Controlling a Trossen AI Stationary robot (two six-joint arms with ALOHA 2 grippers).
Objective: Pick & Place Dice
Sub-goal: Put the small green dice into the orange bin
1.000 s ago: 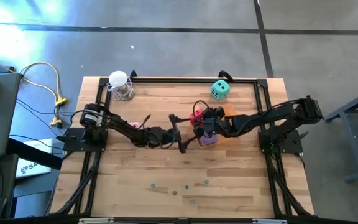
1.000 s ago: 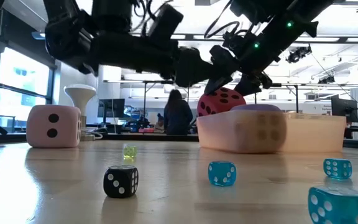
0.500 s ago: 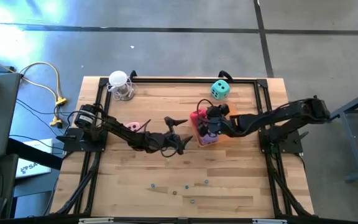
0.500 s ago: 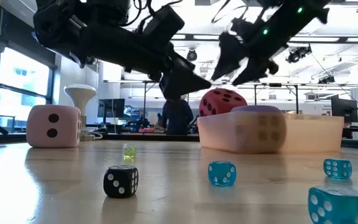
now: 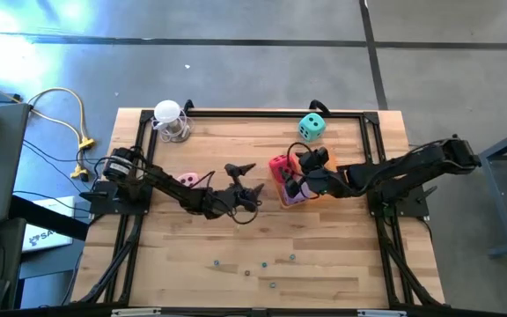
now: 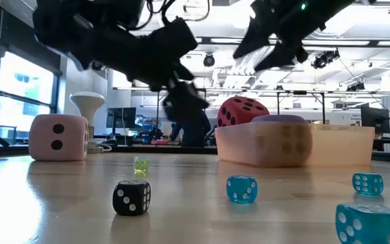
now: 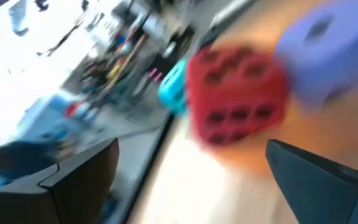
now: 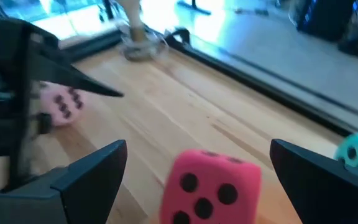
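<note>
Red and purple dice sit together near the middle of the wooden table [image 5: 324, 264]: from above, the red die [image 5: 279, 165] lies beside the purple die [image 5: 294, 195], both in an orange tray [image 5: 322, 160]. The teal die [image 5: 312, 127] stands apart near the far edge, and the pink die [image 5: 186, 180] shows partly under the left arm.

The left gripper [image 5: 243, 179] hangs over the table just left of the red die, its fingers spread wide and holding nothing. The right gripper [image 5: 298, 173] sits above the red and purple dice, fingers equally wide apart and empty.

The overhead camera shows the white funnel-shaped thing [image 5: 169, 120] at the far left corner and the scattered small beads [image 5: 246, 271] near the front edge. The table-level camera shows those beads to be tiny dice, a black one [image 6: 131, 197] and blue ones [image 6: 241, 189], and shows the purple die inside a translucent tray [image 6: 330, 146]. It also shows a person [image 6: 193, 125] in the room behind. The left wrist camera sees red, purple and teal dice close together; the right wrist camera sees the pink one farther off.
</note>
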